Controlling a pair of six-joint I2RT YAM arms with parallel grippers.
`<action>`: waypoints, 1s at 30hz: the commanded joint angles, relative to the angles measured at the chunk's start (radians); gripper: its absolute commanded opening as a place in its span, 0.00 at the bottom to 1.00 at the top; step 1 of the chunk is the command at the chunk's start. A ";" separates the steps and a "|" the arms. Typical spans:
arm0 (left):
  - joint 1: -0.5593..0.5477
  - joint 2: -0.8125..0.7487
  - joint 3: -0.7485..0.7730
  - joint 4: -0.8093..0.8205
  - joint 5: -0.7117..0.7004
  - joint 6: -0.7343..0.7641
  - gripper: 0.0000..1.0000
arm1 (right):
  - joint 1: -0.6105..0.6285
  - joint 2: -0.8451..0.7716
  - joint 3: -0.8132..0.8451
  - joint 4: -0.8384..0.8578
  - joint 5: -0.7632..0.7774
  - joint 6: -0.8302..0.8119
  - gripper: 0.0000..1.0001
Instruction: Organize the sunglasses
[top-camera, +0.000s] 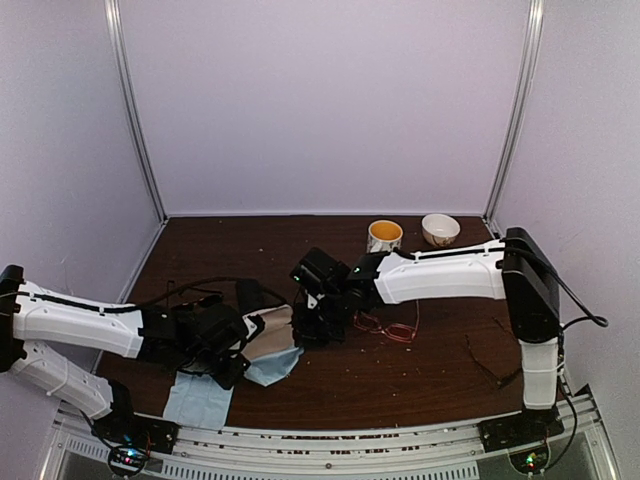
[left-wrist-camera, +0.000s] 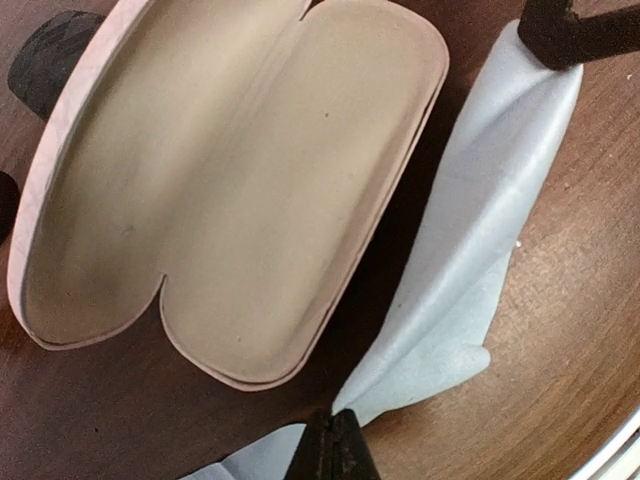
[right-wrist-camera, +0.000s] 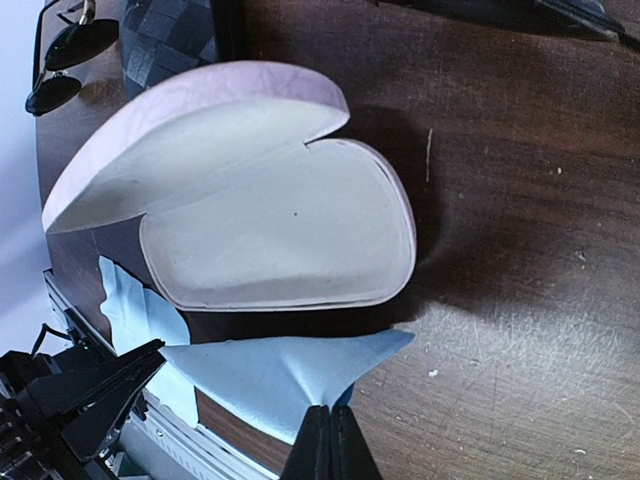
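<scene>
1. Pink-red sunglasses (top-camera: 395, 328): you see them flat on the desk (top-camera: 400, 390), just right of the right hand, long axis roughly left-right.
2. Thin black sunglasses (top-camera: 488, 362): near the right arm's base, lying diagonally.
3. Dark-lensed sunglasses (right-wrist-camera: 65, 58): beyond your open pink case (right-wrist-camera: 270, 220).
4. Left hand (left-wrist-camera: 334, 430): fully closed, pinching one corner of the light-blue cloth (left-wrist-camera: 480, 250).
5. Right hand (right-wrist-camera: 328, 425): fully closed on the opposite corner of the same cloth.

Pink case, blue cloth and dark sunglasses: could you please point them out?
pink case (left-wrist-camera: 310, 180), left wrist view, inner lining.
blue cloth (left-wrist-camera: 470, 250), left wrist view, middle fold.
dark sunglasses (right-wrist-camera: 82, 40), right wrist view, one lens.
</scene>
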 joint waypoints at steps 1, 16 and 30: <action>0.014 -0.006 0.023 -0.030 0.029 -0.012 0.00 | -0.015 0.014 0.041 -0.027 0.014 -0.012 0.00; -0.014 -0.142 0.012 0.057 0.261 0.070 0.00 | 0.013 -0.151 -0.134 -0.045 -0.051 -0.064 0.00; -0.036 -0.147 0.020 -0.040 0.198 -0.021 0.00 | 0.023 -0.082 -0.076 -0.059 -0.065 -0.070 0.00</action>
